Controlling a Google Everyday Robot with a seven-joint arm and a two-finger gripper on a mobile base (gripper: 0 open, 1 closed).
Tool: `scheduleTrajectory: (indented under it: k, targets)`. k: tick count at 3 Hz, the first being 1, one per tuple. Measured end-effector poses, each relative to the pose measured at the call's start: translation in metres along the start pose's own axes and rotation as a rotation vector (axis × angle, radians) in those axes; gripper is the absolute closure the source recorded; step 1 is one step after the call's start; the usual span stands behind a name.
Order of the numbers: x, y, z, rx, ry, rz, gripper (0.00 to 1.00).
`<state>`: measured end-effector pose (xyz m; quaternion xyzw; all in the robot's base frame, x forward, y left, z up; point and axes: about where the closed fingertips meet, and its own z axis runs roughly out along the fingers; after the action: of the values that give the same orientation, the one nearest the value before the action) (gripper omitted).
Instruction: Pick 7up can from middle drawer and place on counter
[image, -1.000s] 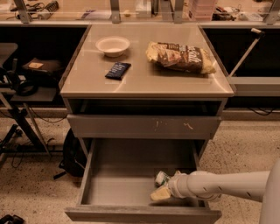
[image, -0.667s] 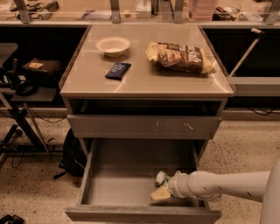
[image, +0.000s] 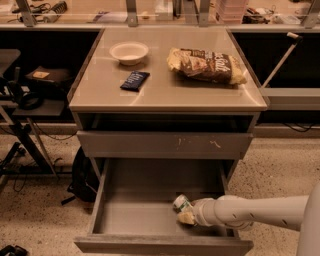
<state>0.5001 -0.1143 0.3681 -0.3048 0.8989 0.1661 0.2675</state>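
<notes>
Within middle drawer (image: 135, 217) (pulled open), level arm's (image: 255, 212) gripper (image: 186, 215) meets 7up can (image: 182, 202).

A single white arm (image: 265, 212) comes in low from the right side of the view and runs almost level toward the left. At the lower right corner it broadens into a thick pale segment that rises out of view. Toward its free end it narrows to a rounded white wrist (image: 207, 212) with a collar-like ring. Beyond the wrist sits the pincer (image: 184, 214), pale yellowish at the tip and pointing left. It lies well below the front edge of the table (image: 165, 97), right of that edge's middle. It is inside the open middle drawer (image: 140, 217), near the drawer's front right corner and low over its floor.
</notes>
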Motion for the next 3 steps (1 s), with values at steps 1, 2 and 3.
scheduleTrajectory:
  k: [1, 2, 3]
  targets:
    - [0.000, 0.000, 0.000, 0.000, 0.000, 0.000, 0.65]
    - [-0.011, -0.008, -0.021, -0.002, -0.021, 0.000, 0.88]
    - [-0.059, -0.040, -0.076, 0.017, -0.119, -0.024, 1.00]
